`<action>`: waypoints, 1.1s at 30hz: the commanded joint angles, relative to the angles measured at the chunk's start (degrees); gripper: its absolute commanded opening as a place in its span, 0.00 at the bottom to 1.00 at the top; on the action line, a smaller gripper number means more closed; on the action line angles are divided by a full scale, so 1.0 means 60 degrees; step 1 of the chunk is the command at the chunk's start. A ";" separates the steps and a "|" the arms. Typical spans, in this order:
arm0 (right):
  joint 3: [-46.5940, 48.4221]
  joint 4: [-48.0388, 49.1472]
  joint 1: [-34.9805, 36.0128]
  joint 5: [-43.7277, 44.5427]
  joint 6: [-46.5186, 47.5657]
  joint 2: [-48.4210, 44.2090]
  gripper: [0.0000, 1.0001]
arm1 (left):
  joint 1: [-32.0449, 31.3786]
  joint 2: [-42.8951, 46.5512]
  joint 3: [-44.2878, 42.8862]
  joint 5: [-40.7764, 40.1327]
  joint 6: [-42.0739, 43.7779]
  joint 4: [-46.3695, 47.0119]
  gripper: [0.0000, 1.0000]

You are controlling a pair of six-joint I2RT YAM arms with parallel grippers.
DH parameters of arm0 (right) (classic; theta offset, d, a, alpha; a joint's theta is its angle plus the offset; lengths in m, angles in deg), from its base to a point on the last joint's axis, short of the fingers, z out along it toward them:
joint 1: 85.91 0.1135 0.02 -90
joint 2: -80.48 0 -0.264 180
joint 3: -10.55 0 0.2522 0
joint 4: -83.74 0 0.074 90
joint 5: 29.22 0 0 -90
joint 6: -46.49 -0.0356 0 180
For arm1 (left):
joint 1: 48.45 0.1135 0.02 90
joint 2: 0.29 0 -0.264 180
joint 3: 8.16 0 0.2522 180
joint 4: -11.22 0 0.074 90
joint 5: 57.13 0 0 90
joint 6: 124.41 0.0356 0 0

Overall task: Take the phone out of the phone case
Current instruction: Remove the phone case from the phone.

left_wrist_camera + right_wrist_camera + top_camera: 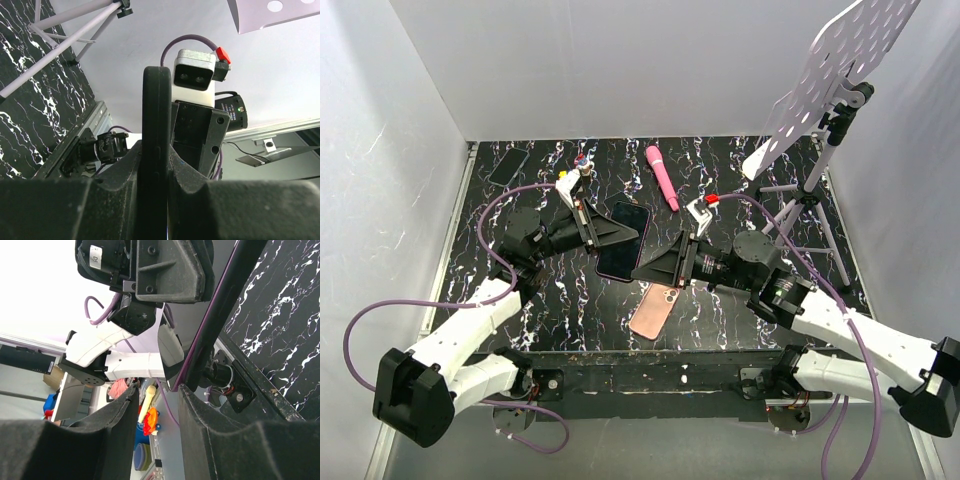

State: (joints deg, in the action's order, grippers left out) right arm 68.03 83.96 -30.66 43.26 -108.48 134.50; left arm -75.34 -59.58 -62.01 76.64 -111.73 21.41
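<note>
Lying flat on the black marbled table (560,300), a pale pink phone case (655,310) is seen at the lower centre of the overhead view, apart from both arms, with its camera cutout turned toward the upper right. The phone (617,262) is still in its dark, purple-edged case and is held just left of centre by the left gripper (625,234), whose jaws are closed across its middle. In the left wrist view the phone (156,125) is shown edge-on, pinched between the two fingers (115,175).

The right gripper (645,271) is placed at the phone's lower right corner. In the right wrist view its jaws (159,405) are parted wider than the phone is thick, and the purple-edged phone (220,315) runs down from the upper right to the mouth of that gap; whether it is touched there cannot be told.

A pink wand (661,178) lies at upper centre, a second black phone (508,167) at upper left, and a tripod (807,215) stands at the right.
</note>
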 commanded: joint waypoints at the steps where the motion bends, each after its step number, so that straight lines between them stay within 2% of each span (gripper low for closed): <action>1: 0.0418 0.0688 0.0051 -0.0010 0.0076 0.0210 0.43 | -0.0044 0.0169 -0.0231 -0.0117 -0.0150 0.0359 0.00; 8: 0.0271 0.0776 0.0051 0.0136 -0.0055 0.0591 0.43 | -0.0044 0.0184 -0.0188 -0.0161 -0.0384 0.0637 0.00; 13: 0.0140 0.0468 0.0051 0.0809 -0.0085 0.1089 0.43 | -0.0044 0.0023 0.0368 -0.0234 -0.1861 0.2362 0.00; 16: -0.0109 0.1124 0.0022 0.0986 -0.0245 0.1396 0.42 | -0.0044 -0.0036 0.0588 -0.0278 -0.2522 0.3069 0.00; 19: -0.0066 0.1770 -0.0066 0.0971 -0.0363 0.1689 0.40 | -0.0189 0.0183 0.0677 -0.0409 -0.2363 0.2735 0.00; 22: 0.0138 0.2371 -0.0183 0.0796 -0.0378 0.1924 0.34 | -0.0555 0.0389 0.0736 -0.0585 -0.1794 0.2237 0.00; 24: 0.0271 0.2460 -0.0300 0.0621 -0.0392 0.1925 0.20 | -0.0630 0.0491 0.0706 -0.0426 -0.1238 0.1944 0.00; 25: 0.0271 0.2431 -0.0373 0.0518 -0.0421 0.1794 0.11 | -0.0615 0.0608 0.0692 -0.0265 -0.0916 0.1507 0.03; 26: 0.0213 0.2359 -0.0403 0.0474 -0.0465 0.1619 0.04 | -0.0528 0.0754 0.0677 -0.0118 -0.0521 0.1154 0.18; 27: 0.0169 0.2213 -0.0462 0.0444 -0.0524 0.1399 0.01 | -0.0469 0.0900 0.0677 -0.0030 -0.0140 0.0759 0.38; 28: 0.0082 0.2023 -0.0506 0.0459 -0.0611 0.1136 0.01 | -0.0396 0.1061 0.0662 0.0058 0.0285 0.0320 0.55; 30: -0.0196 0.1758 -0.0579 0.0488 -0.0845 0.0536 0.01 | -0.0293 0.1354 0.0546 0.0102 0.1119 -0.0602 0.74; 31: -0.0386 0.1699 -0.0666 0.0488 -0.0977 0.0199 0.01 | -0.0249 0.1428 0.0386 0.0117 0.1617 -0.1129 0.92; 32: -0.0562 0.1713 -0.0740 0.0445 -0.1123 -0.0094 0.01 | -0.0234 0.1487 0.0224 0.0146 0.2042 -0.1569 0.98; 33: -0.0781 0.1699 -0.0842 0.0401 -0.1270 -0.0445 0.01 | -0.0220 0.1488 0.0020 0.0219 0.2453 -0.2009 0.98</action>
State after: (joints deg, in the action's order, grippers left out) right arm 65.61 90.62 -33.92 44.20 -113.75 139.70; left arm -77.05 -52.76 -57.25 74.74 -109.18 21.41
